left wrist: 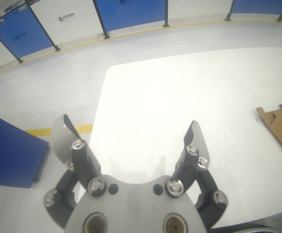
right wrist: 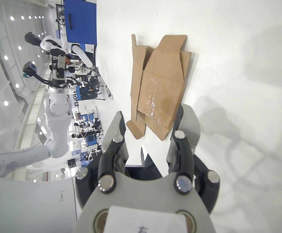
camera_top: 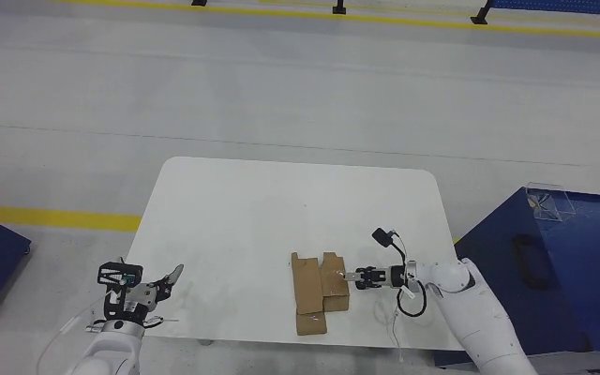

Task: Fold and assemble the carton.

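the right gripper (right wrist: 152, 113) is partly open, its fingers either side of one end of the flattened carton (right wrist: 158, 88), which lies on the white table (camera_top: 281, 206), low and right of centre in the top view. the left gripper (left wrist: 130, 125) gapes wide and empty at lower left.

Left tool (left wrist: 130, 129) spread wide over white table (left wrist: 167, 92); flat carton (left wrist: 272, 123) well apart at table's edge.

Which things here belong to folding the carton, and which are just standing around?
Job: carton; table; right gripper, fingers open at the carton's edge; left gripper, fingers open, away from it.
Lying about: blue cabinet beside the table; partition panels.
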`<state>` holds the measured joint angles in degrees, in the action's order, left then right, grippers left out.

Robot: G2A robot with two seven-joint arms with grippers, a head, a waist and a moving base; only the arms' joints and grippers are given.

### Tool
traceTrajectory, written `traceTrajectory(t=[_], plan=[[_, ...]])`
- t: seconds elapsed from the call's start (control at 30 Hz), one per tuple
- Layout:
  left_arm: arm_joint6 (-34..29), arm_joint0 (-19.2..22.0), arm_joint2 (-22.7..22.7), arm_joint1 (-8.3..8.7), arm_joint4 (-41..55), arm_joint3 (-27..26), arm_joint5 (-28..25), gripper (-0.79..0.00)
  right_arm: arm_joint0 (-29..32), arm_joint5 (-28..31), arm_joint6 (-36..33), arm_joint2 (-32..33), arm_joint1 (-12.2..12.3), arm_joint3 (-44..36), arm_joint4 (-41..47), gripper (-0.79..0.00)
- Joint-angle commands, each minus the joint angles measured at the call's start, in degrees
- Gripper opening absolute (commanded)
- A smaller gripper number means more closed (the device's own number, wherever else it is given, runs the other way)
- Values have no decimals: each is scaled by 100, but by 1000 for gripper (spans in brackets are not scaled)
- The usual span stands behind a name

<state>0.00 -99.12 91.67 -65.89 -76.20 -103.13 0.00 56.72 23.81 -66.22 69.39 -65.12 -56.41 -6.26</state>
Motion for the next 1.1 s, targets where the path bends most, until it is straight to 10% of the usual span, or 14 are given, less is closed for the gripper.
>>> traceTrajectory(t=[0.0,0.7,0.87,1.07], plan=[[0,0,0,0,0,0,0,0,-41,-46,132,-124,-22,43,-120,-175],[0,0,0,0,0,0,0,0,-459,110,319,-777,-201,599,142,-191],[0,0,0,0,0,0,0,0,-545,235,317,-903,-257,753,344,-363],[0,0,0,0,0,0,0,0,-696,450,312,-1119,-356,1082,545,-382]])
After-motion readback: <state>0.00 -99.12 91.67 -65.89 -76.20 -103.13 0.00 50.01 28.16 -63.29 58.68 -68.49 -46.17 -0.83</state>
